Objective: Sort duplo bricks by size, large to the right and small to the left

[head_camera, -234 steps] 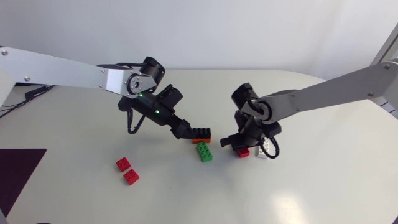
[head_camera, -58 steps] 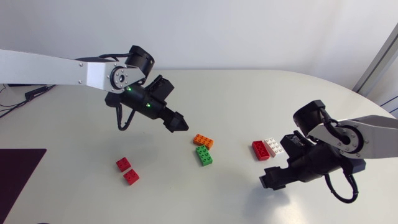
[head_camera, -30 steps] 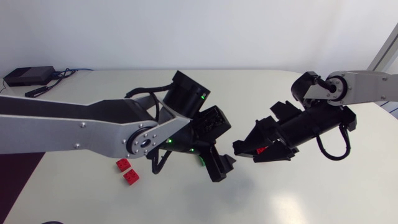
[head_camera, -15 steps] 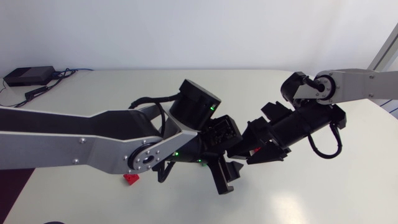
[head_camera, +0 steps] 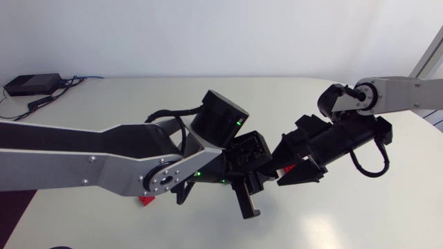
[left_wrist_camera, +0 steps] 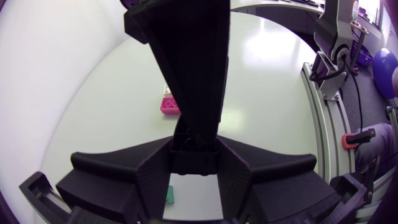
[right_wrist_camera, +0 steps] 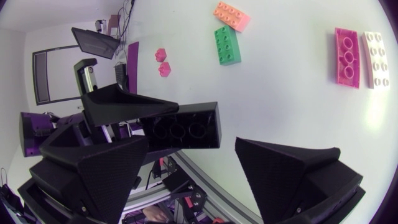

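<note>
Both arms are raised high over the table and meet at its middle. My left gripper [head_camera: 248,204] [left_wrist_camera: 196,168] is shut on a black brick [right_wrist_camera: 180,127] [left_wrist_camera: 195,158], which juts out ahead of its fingers. My right gripper [head_camera: 279,168] [right_wrist_camera: 193,146] faces it with its fingers spread wide. The brick lies between them, its hollow underside towards the right wrist camera and a gap at one end. On the table below lie an orange brick [right_wrist_camera: 231,15], a green brick [right_wrist_camera: 227,45], a long red brick [right_wrist_camera: 347,57], a white brick [right_wrist_camera: 376,59] and two small red bricks [right_wrist_camera: 163,62].
The left arm's thick links [head_camera: 104,152] cover much of the table's left half in the head view. One small red brick [head_camera: 147,200] peeks out beneath them. The long red brick [left_wrist_camera: 169,102] also shows under the right gripper.
My left gripper has closed from wide open onto the black brick. The right gripper came in towards it from the right and opened wide.
</note>
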Controlling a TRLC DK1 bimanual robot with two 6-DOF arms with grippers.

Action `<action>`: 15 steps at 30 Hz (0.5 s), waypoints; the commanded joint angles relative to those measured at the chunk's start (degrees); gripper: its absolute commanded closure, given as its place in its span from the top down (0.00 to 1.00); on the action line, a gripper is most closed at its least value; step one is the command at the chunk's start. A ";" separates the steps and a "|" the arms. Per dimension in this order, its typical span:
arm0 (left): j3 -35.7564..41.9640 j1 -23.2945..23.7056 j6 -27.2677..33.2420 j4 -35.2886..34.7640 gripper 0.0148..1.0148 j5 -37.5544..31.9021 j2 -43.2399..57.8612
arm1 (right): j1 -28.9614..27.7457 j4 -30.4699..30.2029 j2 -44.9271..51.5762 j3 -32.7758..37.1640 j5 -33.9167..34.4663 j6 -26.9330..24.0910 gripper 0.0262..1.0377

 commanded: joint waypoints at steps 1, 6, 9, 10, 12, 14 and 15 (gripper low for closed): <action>-0.01 -0.60 1.46 -1.26 0.09 -0.17 1.89 | -2.32 -1.37 -0.25 0.79 -1.10 -2.15 0.97; 4.38 0.54 1.72 -1.70 0.09 -0.08 6.19 | -8.03 -3.13 -1.92 1.76 -1.10 -4.96 0.97; 10.88 1.51 1.81 -5.66 0.09 1.67 12.00 | -10.76 -2.87 -3.77 0.97 -0.40 -5.75 0.97; 13.43 1.51 1.28 -7.06 0.09 2.38 14.02 | -11.37 -2.87 -4.38 0.70 -0.40 -5.92 0.97; 19.94 1.51 0.49 -12.60 0.09 4.14 18.76 | -13.04 -2.87 -5.35 0.18 0.13 -6.63 0.97; 25.65 1.51 -1.09 -15.94 0.09 6.42 22.98 | -14.27 -2.87 -5.96 -0.61 0.57 -7.33 0.97; 28.11 1.33 -1.97 -17.70 0.09 6.68 24.74 | -14.71 -2.87 -6.14 -1.05 0.83 -7.68 0.97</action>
